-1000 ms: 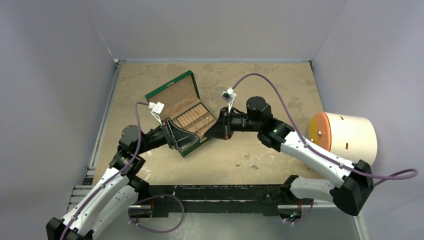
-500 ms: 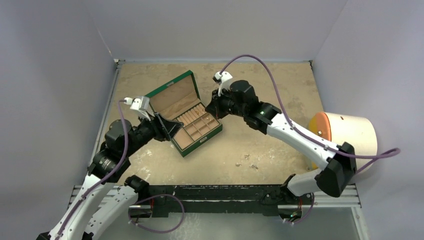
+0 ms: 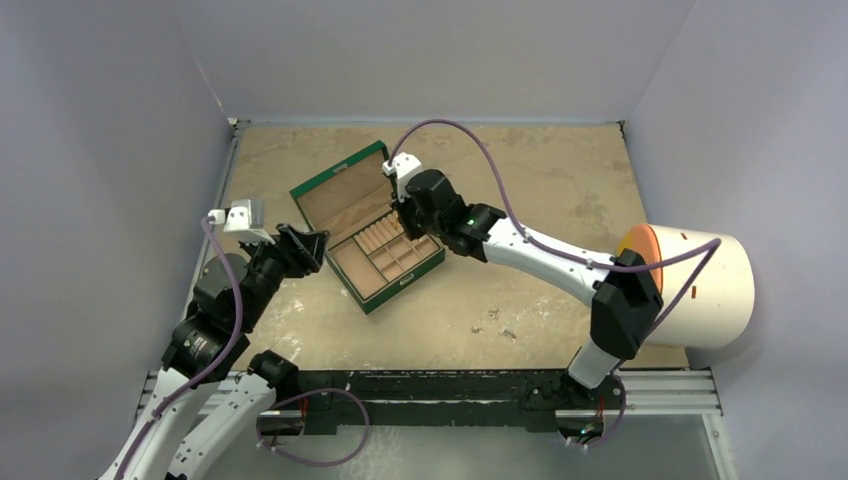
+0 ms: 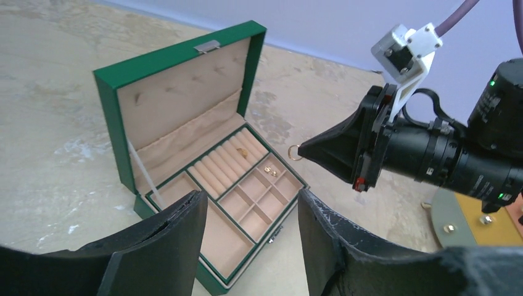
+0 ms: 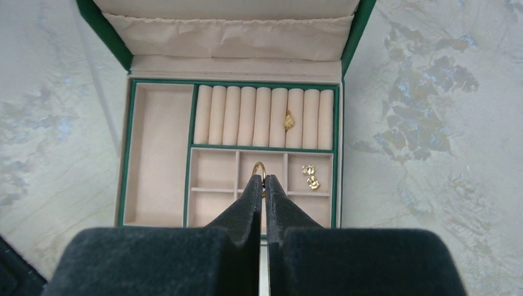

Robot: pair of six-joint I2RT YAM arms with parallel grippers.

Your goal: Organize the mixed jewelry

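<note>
The right gripper [image 5: 263, 184] is pinched tight on a gold hoop [image 5: 259, 167]. It grips the lower edge, with the hoop standing upright and its opening facing the wrist camera, above the open green jewelry box [image 5: 126, 154]. A gold ring [image 5: 288, 119] sits in the ring rolls [image 5: 247, 115], and gold studs [image 5: 310, 176] lie in the right-hand compartment [image 5: 321, 165]. The left gripper [image 4: 250, 197] is spread wide and empty near the box, which lies well inside the table [image 3: 540, 300] edges.

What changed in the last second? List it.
The left gripper, open, drew back left off the green box. The right gripper, shut on a gold ring, moved farther and leftward, to the box's far right edge. The box stayed put.
</note>
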